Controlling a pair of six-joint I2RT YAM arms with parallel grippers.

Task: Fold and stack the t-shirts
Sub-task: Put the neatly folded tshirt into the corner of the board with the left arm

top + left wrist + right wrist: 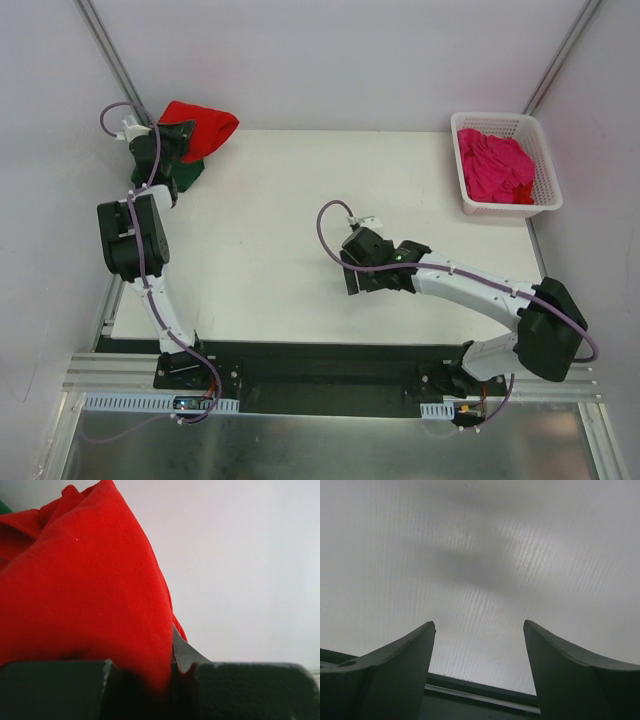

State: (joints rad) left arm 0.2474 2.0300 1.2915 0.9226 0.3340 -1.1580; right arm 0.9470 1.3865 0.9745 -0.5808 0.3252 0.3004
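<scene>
The bright red t-shirt point(202, 128) hangs bunched at the table's far left corner, held by my left gripper point(178, 140). In the left wrist view the red cloth point(85, 590) fills the left half and runs down between the jaws, which are shut on it. The dark green t-shirt point(190, 175) lies under it on the table, mostly hidden by the arm. The magenta pink t-shirt point(495, 165) lies crumpled in the white basket point(546, 165) at the far right. My right gripper point(352, 277) hovers over the table's middle, open and empty; its fingers point(400, 665) stand wide apart.
The white table point(280, 230) has grey walls behind and on both sides. The basket stands at the far right corner. A black rail runs along the table's near edge point(320, 352), also visible in the right wrist view point(480, 692).
</scene>
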